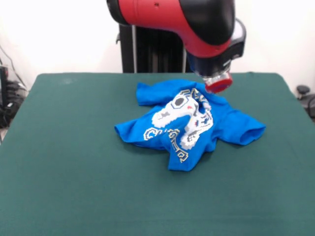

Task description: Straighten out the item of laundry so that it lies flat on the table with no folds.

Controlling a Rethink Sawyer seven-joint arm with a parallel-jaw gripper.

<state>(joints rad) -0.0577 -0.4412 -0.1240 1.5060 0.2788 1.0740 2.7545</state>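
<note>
The item of laundry (231, 123), a bright blue T-shirt with a white pixel-style print, lies crumpled a little right of the table's middle. Its chest is bunched into a raised ridge of folds and one sleeve sticks out to the right. The hem is tucked and creased toward the front. The red and black arm comes down from above, and its gripper (217, 82) hangs just over the shirt's far right part, close to the raised folds. The gripper is shut. The dark green table (74, 162) spreads wide to the left, right and front of the shirt.
Cables and dark equipment (7, 93) sit beyond the table's left edge. A small dark object (302, 91) shows past the right edge. A pale wall runs behind the table.
</note>
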